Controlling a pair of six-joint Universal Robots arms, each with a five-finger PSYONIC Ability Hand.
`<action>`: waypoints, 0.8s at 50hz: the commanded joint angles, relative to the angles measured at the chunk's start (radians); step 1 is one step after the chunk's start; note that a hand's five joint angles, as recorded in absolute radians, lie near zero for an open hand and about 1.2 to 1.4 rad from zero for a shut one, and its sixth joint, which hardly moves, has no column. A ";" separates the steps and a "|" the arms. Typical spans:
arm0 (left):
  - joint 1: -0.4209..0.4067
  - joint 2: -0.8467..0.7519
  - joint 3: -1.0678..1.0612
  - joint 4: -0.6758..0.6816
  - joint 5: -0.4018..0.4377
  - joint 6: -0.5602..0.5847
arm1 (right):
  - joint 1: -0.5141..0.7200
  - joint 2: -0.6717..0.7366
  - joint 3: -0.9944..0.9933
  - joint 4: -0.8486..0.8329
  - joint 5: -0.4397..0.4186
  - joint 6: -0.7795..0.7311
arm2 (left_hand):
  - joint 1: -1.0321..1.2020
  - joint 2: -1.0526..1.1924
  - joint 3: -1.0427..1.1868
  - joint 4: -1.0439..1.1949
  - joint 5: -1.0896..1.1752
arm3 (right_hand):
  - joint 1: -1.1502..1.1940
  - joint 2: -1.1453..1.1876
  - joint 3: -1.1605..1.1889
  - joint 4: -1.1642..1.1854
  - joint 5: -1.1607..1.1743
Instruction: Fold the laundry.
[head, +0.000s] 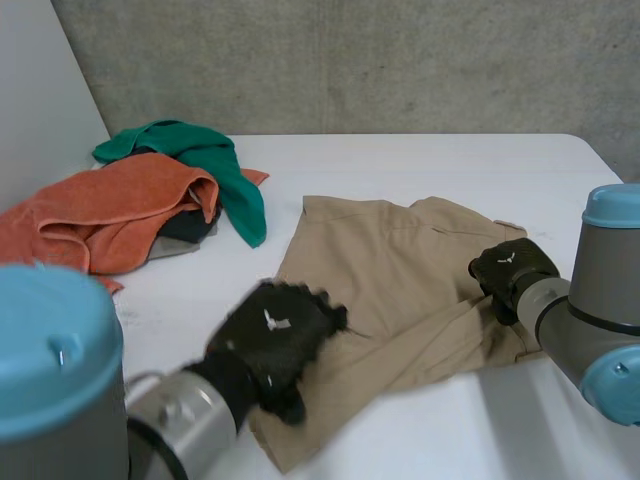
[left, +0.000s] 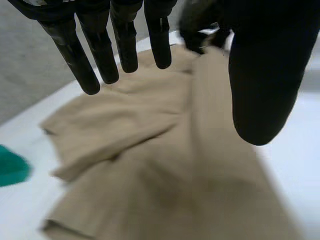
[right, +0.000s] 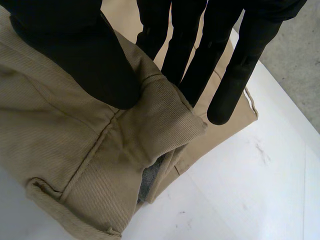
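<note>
Khaki shorts (head: 395, 262) lie on the table (head: 450, 160), the right hand (head: 512, 268) pinching a fold at their edge, the left hand (head: 275, 335) spread open over them.

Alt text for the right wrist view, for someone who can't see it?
The right hand pinches a raised fold of the beige twill garment between thumb and fingers, near the cloth's edge. The white table shows beside the cloth.

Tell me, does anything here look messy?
Yes. The beige garment lies crumpled, with a bunched fold pinched in the right robot hand. Beside it, the orange towel and green towel sit in a messy heap.
</note>
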 joint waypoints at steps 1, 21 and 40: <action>-0.126 -0.021 -0.043 0.006 0.012 -0.040 | 0.000 0.022 -0.012 -0.005 0.013 -0.002 | 0.100 0.108 0.103 0.118 0.119 | 0.286 0.234 0.219 0.196 0.234; -0.060 -0.307 0.052 0.182 -0.226 -0.018 | -0.009 0.021 0.007 -0.011 0.013 -0.004 | 0.074 0.081 0.077 0.092 0.093 | 0.286 0.234 0.219 0.196 0.234; 0.071 -0.273 0.017 0.312 -0.238 0.181 | 0.002 0.027 0.018 -0.014 0.013 -0.015 | 0.086 0.093 0.088 0.104 0.104 | 0.286 0.234 0.219 0.196 0.234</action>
